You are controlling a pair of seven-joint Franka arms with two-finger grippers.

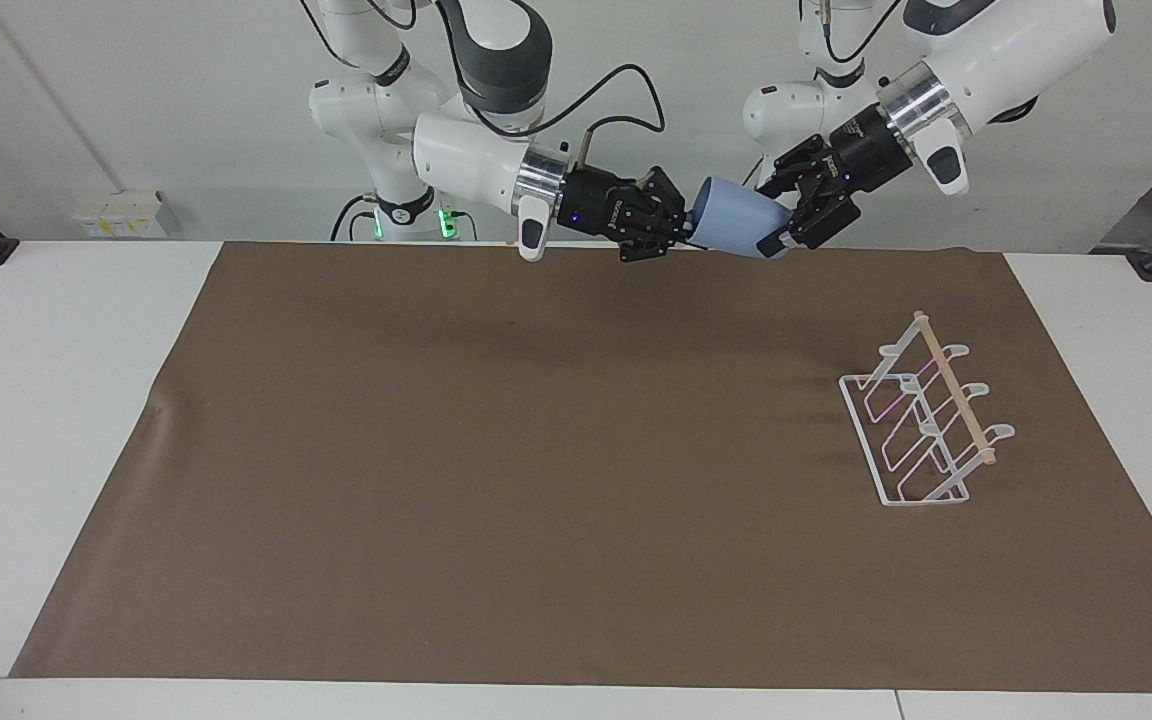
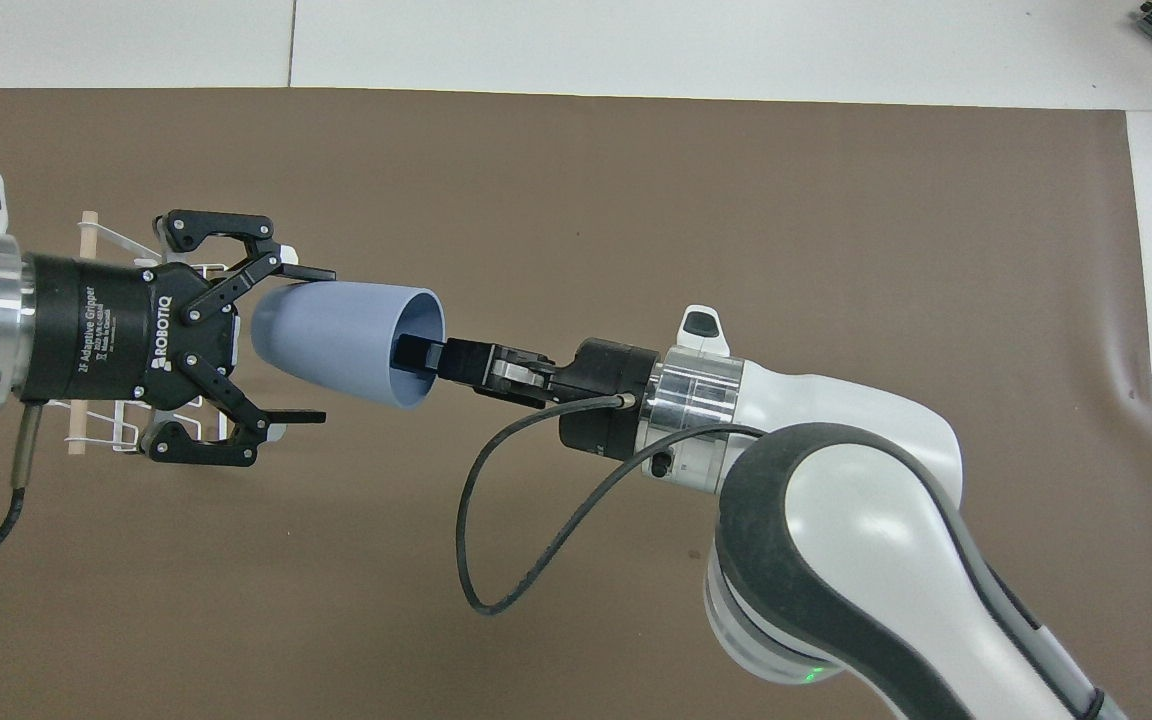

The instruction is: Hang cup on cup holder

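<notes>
The cup [image 2: 341, 342] was held in the air over the brown mat [image 1: 496, 480], near the robots' edge of the desk [image 1: 46, 400]. Its long axis lay nearly level, pointing from one arm to the other. The right tool [image 2: 418, 352] was clenched on the cup's rim wall, one finger inside the mouth. The left tool [image 2: 281, 345] faced the cup's narrow closed base, its fingers [image 2: 308, 273] spread to either side of the base and apart from it in the overhead view. It was not yet grasping.

The cup holder [image 1: 921, 425] stood on the mat toward the left arm's end of the desk, so the left arm was judged the nearer one for hanging.

The cup was smooth, matte, light blue and tapered, likely to slip under a light pinch. The holder was thin white wire with slanted, round-tipped prongs and a pale wooden rod along its top.
</notes>
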